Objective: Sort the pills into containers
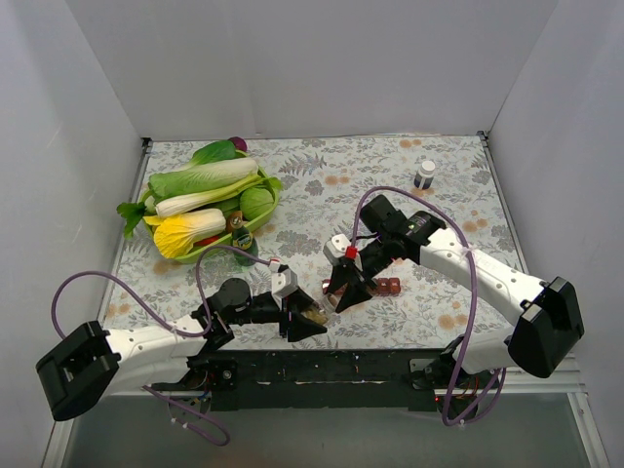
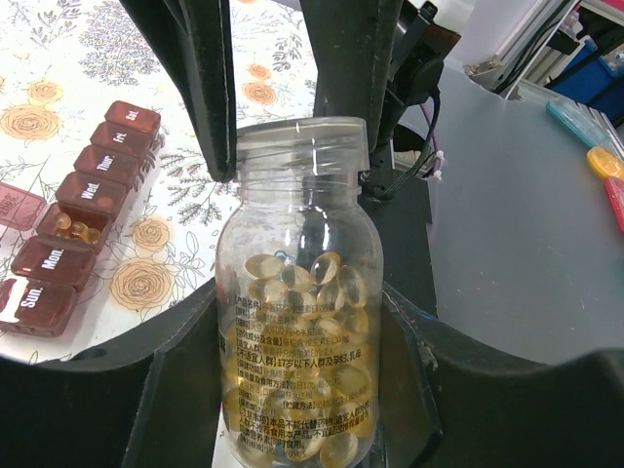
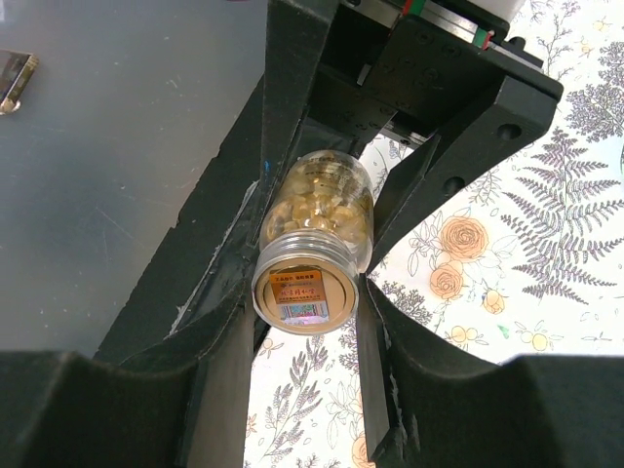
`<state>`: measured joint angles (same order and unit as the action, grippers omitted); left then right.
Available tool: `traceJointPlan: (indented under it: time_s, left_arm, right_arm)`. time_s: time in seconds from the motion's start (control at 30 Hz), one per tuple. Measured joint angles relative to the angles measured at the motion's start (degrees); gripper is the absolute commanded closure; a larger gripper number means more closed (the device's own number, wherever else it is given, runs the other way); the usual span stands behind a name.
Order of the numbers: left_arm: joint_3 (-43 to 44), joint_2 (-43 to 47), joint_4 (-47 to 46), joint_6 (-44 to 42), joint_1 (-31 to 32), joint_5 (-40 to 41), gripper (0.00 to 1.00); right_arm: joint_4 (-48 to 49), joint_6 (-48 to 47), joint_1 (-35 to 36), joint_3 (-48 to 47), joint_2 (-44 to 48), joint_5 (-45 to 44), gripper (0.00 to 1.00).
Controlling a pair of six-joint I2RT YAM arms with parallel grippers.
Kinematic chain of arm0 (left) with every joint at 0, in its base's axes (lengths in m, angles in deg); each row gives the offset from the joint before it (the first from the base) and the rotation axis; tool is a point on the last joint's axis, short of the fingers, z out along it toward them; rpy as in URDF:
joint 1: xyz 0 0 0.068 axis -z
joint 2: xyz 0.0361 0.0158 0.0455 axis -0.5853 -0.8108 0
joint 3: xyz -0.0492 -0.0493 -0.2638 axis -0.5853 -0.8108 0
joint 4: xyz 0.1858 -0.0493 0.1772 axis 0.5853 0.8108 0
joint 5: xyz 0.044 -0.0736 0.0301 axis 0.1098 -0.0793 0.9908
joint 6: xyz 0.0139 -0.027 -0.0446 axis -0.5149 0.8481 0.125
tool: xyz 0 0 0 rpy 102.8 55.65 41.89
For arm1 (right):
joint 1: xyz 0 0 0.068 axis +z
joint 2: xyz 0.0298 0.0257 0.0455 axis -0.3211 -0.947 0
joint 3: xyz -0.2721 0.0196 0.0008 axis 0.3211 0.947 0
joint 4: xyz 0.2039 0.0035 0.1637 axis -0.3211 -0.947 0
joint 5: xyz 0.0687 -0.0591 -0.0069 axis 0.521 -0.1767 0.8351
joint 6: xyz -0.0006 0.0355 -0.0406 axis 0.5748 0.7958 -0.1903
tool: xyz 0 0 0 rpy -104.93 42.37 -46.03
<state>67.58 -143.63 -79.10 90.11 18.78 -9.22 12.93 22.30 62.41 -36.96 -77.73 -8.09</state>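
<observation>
Left hand (image 2: 300, 331) around clear bottle (image 2: 297, 185) of glossy amber pills (image 2: 312, 283).

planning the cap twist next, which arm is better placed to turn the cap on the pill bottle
Right. The right gripper sits closed around the clear cap, while the left gripper clamps the pill bottle by its body, steadying it.
</observation>
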Motion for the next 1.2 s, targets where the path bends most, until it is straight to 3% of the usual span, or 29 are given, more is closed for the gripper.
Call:
traceJointPlan:
  time_s: [0.23, 0.47, 0.7, 0.77, 0.8, 0.83, 0.9, 1.03, 1.2]
  left_arm:
    - [0.7, -1.1, 1.8, -0.2, 0.1, 2.8, 1.0]
    - [4.6, -1.6, 12.0, -2.1, 0.5, 8.8, 1.0]
    - [4.9, -4.8, 13.9, -5.9, 1.3, 13.4, 1.0]
    - [5.0, -6.2, 13.6, -7.0, 1.6, 14.6, 1.0]
    - [5.0, -6.9, 13.2, -7.3, 1.7, 15.1, 1.0]
    - [5.0, -7.5, 12.8, -7.6, 1.7, 15.6, 1.0]
    - [5.0, -8.8, 11.7, -8.0, 1.8, 16.4, 1.0]
    - [5.9, -9.9, 7.2, -8.0, 1.7, 17.2, 1.0]
    - [6.5, -9.5, 1.3, -7.5, 1.4, 15.3, 1.0]
  right_arm:
    - [1.4, 2.8, 0.7, 0.4, 0.0, -4.2, 0.81]
    - [4.8, 10.1, 0.7, 0.7, -0.8, -11.5, 0.82]
    - [10.1, 29.6, 0.6, 1.7, -4.6, -15.0, 0.85]
    - [12.8, 37.2, 0.2, 2.9, -4.9, -15.4, 0.73]
    - [14.4, 41.0, -0.3, 3.7, -5.0, -15.3, 0.66]
    - [16.2, 45.0, -0.9, 4.7, -5.1, -15.2, 0.52]
    - [18.5, 50.9, -2.1, 5.9, -5.5, -14.6, 0.4]
    - [20.8, 56.3, -3.3, 5.7, -6.4, -11.2, 0.1]
    - [17.6, 52.3, -5.2, 1.2, -5.7, -6.6, 0.06]
